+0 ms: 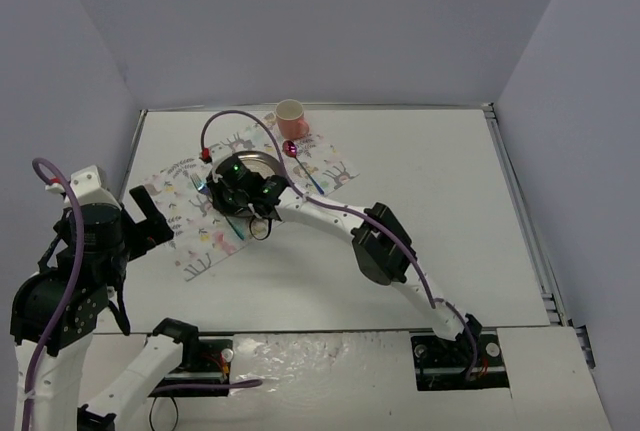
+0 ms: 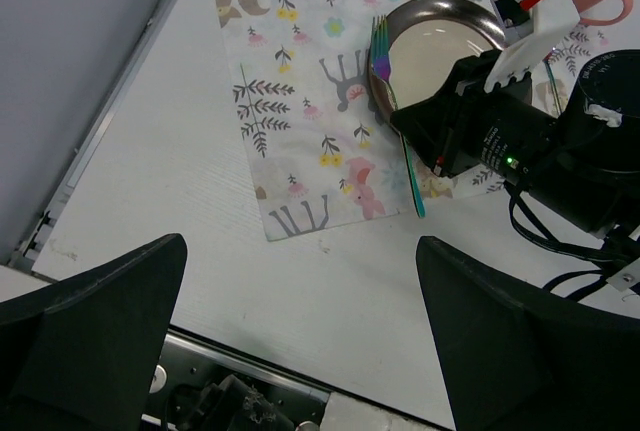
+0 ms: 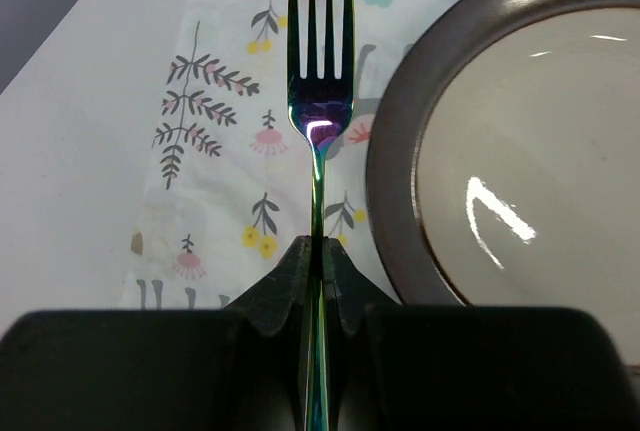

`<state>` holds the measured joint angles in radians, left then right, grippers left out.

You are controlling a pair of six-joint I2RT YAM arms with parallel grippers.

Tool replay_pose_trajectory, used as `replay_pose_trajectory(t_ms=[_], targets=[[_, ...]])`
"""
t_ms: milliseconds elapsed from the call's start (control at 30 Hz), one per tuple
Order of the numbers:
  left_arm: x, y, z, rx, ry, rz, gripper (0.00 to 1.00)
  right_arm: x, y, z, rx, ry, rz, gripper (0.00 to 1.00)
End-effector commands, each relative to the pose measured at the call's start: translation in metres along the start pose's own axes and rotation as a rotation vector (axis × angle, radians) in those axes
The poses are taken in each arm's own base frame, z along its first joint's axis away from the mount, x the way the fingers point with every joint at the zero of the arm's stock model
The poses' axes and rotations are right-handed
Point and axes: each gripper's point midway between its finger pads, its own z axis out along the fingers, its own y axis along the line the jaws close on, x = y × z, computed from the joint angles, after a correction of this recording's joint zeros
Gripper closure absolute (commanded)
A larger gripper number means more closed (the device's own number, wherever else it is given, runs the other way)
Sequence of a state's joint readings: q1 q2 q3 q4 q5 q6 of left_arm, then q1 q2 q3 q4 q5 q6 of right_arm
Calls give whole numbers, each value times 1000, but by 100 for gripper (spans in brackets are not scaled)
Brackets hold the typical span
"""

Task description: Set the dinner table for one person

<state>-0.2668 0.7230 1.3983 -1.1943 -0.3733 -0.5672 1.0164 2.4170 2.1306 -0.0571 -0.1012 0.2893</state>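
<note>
Right wrist view: the right gripper [image 3: 320, 263] is clamped on the thin handle of an iridescent fork [image 3: 320, 101]. Its two dark fingers are pressed together around the shaft, and the tines point straight ahead, away from the fingers. Beneath and ahead of the tool lies a white placemat [image 3: 215, 141] printed with animals and leaves. Just to the right of the fork, a plate [image 3: 392, 201] with a dark rim and a cream centre sits on that mat, with a narrow strip of cloth showing between them. The fork is held clear above the cloth. To the gripper's left, past the mat's edge, is the bare white dinner table [image 3: 60, 171], which spreads beneath both arms. A pink cup [image 1: 291, 117] stands beyond the right gripper, near the mat's far corner. The left gripper [image 2: 300, 341] has its jaws wide apart and holds nothing. It is above bare tabletop, with the mat's near corner ahead of it and the right gripper ahead to its right.
</note>
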Motion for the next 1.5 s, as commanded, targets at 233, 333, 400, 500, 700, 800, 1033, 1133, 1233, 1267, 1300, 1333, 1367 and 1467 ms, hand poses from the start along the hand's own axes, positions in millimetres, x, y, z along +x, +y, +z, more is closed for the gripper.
replay_pose_trajectory(t_ms=[233,333,400,500,700,800,1033,1133,1233,1267,1300,1333,1367,1467], targets=[[14,12,-5,-38,20,-63,3,-45,55,16,-167,-194,52,100],[20,13,-6,-36,41,-58,3,-40,56,25,-178,-210,77,100],[23,13,-8,-28,54,-56,3,-43,59,27,-192,-230,101,100],[27,14,-9,-25,66,-52,3,-44,59,31,-199,-247,129,100],[31,16,-12,-24,76,-47,3,-39,56,38,-192,-254,149,100],[32,15,-12,-18,80,-48,3,-33,52,43,-172,-245,154,100],[36,16,-13,-12,91,-46,3,-19,42,52,-135,-227,161,100],[37,16,-13,-12,91,-46,3,-14,39,55,-125,-220,165,100],[37,16,-13,-14,91,-45,3,-9,37,59,-121,-213,161,100],[37,16,-13,-14,92,-45,3,-7,37,60,-120,-210,158,100],[37,17,-13,-15,93,-44,3,-5,36,61,-120,-207,157,100],[38,17,-13,-14,94,-44,3,-3,36,63,-119,-205,155,100],[38,17,-13,-14,94,-45,3,-1,36,64,-120,-201,154,100],[38,17,-13,-16,92,-45,3,4,36,67,-125,-192,148,100]])
